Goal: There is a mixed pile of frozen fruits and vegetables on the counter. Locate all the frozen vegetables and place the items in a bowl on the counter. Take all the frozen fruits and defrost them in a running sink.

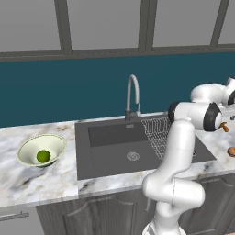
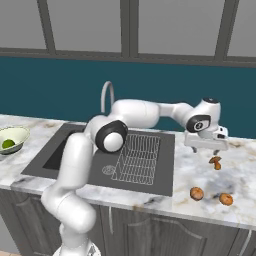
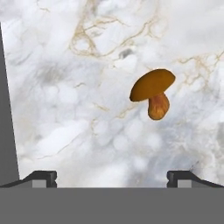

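Note:
A brown-orange mushroom (image 3: 153, 92) lies on the white marble counter (image 3: 78, 109), a frozen vegetable ahead of my open gripper (image 3: 112, 179) and right of its centre line. Nothing is between the fingertips (image 3: 42, 178). From the right base view, the gripper (image 2: 208, 151) hovers just above the mushroom (image 2: 216, 162), right of the sink (image 2: 75, 155). Two round orange frozen fruits (image 2: 197, 193) (image 2: 226, 199) rest nearer the counter's front edge. The bowl (image 1: 34, 143) stands left of the sink (image 1: 110, 156) with the green ball (image 1: 43, 156) inside it.
A curved silver faucet (image 1: 133, 96) rises behind the sink, and a wire rack (image 2: 137, 157) covers its right half. The arm stretches over the basin toward the right counter. The sink's dark edge (image 3: 6, 109) shows at the left of the hand view.

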